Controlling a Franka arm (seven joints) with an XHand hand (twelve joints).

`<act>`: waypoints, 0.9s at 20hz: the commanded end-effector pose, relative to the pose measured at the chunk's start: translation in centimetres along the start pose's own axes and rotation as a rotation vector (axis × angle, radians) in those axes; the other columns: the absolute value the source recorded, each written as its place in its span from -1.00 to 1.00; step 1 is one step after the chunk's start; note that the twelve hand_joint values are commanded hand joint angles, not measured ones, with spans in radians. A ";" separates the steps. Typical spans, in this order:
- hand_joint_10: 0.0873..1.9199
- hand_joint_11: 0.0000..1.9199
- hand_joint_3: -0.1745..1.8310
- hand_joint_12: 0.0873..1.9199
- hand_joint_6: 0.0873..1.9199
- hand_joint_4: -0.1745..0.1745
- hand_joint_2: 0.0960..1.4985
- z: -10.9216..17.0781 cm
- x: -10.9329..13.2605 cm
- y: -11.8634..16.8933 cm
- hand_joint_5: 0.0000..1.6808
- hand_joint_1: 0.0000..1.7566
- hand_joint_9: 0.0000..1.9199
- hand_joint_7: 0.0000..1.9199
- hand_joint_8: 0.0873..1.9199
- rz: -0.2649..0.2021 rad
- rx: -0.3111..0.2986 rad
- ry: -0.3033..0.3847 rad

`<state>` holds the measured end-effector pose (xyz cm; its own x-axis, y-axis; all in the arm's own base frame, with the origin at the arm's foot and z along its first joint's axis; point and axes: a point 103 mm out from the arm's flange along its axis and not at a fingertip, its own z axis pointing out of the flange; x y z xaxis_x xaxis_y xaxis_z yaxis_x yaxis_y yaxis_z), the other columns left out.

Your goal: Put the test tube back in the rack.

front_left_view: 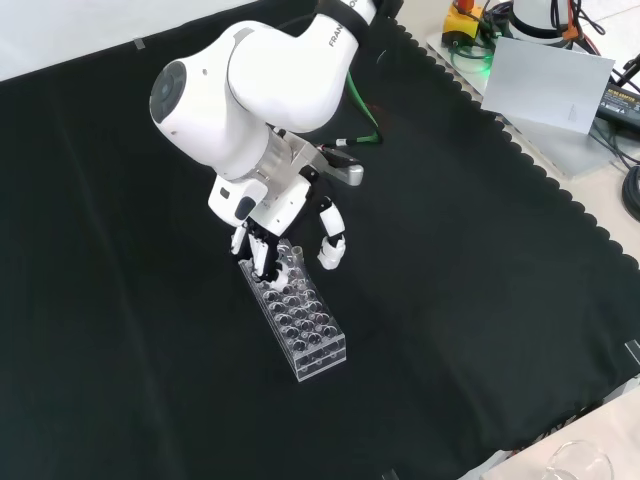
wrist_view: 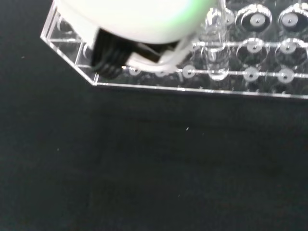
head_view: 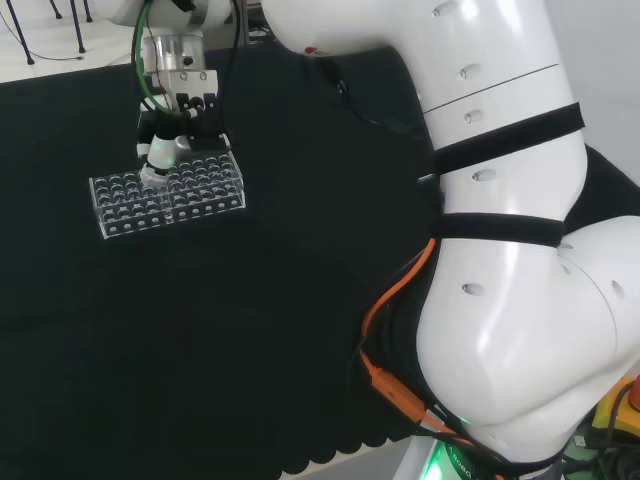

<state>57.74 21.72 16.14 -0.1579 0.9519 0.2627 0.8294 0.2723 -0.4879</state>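
Observation:
The clear plastic rack (head_view: 170,200) with its many round holes lies on the black cloth; the front view has the rack (front_left_view: 305,330) running down and to the right. The hand (head_view: 165,150) hangs over the rack's far end. Seen from the front, the hand (front_left_view: 262,245) points its fingers down at the rack's upper end, and the thumb (front_left_view: 331,248) stands apart to the right. A clear test tube (wrist_view: 214,48) stands upright in a hole near the rack's edge (wrist_view: 192,85), right beside the hand (wrist_view: 130,19). I see no finger curled round it.
Black cloth (front_left_view: 480,300) lies bare around the rack on all sides. A clear glass vessel (front_left_view: 580,462) stands off the cloth at the front view's lower right. Grey boxes and cables (front_left_view: 550,80) sit beyond the cloth's scalloped edge at the upper right.

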 end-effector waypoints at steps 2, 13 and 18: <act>-0.08 -0.76 -0.20 0.62 -0.12 -0.16 -0.51 -3.2 -0.3 -2.0 -0.49 0.25 -0.18 -0.36 -0.06 -0.050 -0.112 0.082; -0.08 -0.77 -0.21 0.62 -0.15 -0.13 -0.49 -10.6 -0.2 -6.1 -0.48 0.24 -0.20 -0.37 -0.06 -0.117 -0.279 0.055; -0.08 -0.77 -0.21 0.62 -0.15 -0.13 -0.49 -13.3 -1.4 -9.7 -0.47 0.24 -0.20 -0.38 -0.06 -0.112 -0.357 0.066</act>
